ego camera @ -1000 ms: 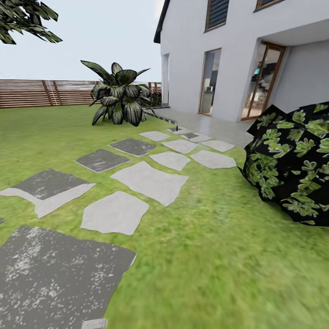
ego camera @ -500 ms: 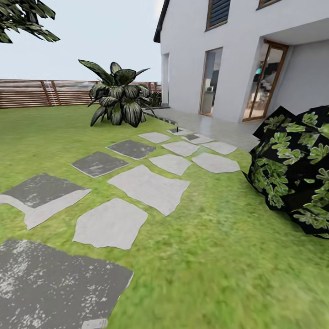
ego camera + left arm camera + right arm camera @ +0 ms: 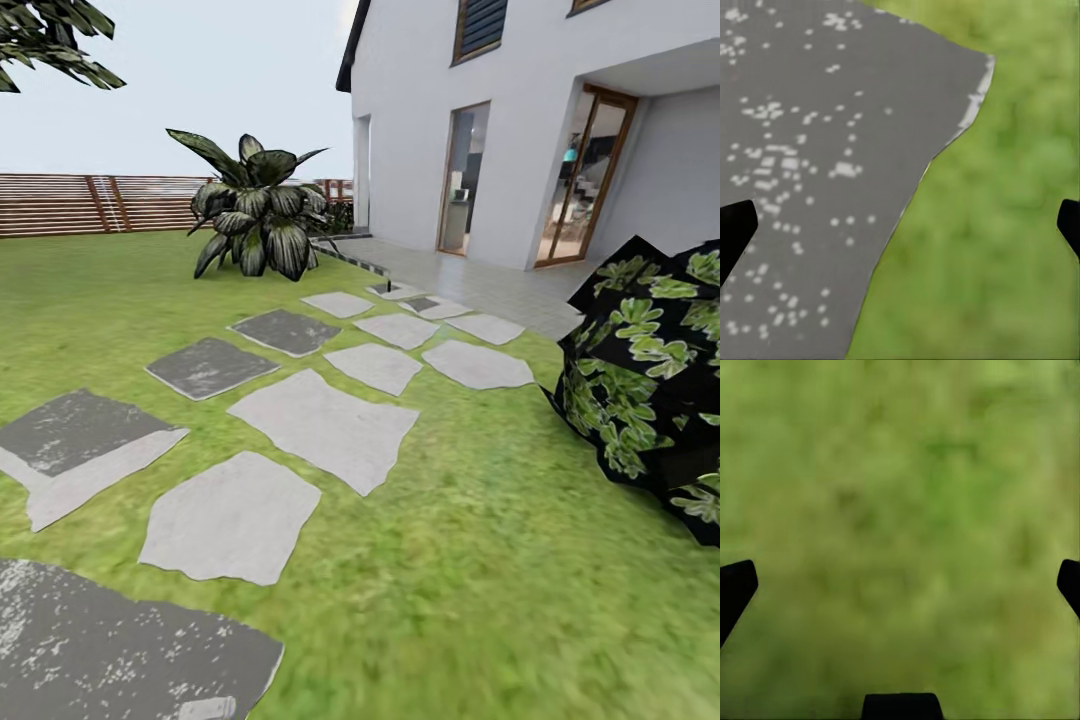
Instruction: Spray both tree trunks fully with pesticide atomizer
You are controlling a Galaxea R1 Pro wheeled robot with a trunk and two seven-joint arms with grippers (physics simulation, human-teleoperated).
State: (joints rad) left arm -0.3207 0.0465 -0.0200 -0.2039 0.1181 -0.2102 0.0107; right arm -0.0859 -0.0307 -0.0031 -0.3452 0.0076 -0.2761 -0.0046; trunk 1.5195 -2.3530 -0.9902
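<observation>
The pesticide atomizer and the tree trunks are out of view. A jagged dark green tree crown [image 3: 48, 40] pokes in at the head view's upper left corner. Mottled green grass [image 3: 480, 560] covers the floor ahead. My left gripper [image 3: 900, 225] is open, its dark fingertips [image 3: 735, 225] far apart over the edge of a dark speckled stone [image 3: 810, 150] and grass. My right gripper [image 3: 900, 585] is open too, with only blurred grass [image 3: 900, 495] beneath it.
Grey stepping stones [image 3: 325, 425] run from near left toward the white house [image 3: 520, 130]. A round dark bush [image 3: 655, 385] crowds the right. A broad-leaf plant [image 3: 255, 215] stands before the slat fence [image 3: 90, 203]. A tiny dark upright object [image 3: 388, 284] near the patio is too small to identify.
The whole head view has shifted: stones slide down and left, the bush moves right and lower. The camera is travelling forward over the lawn. Both grippers stay open.
</observation>
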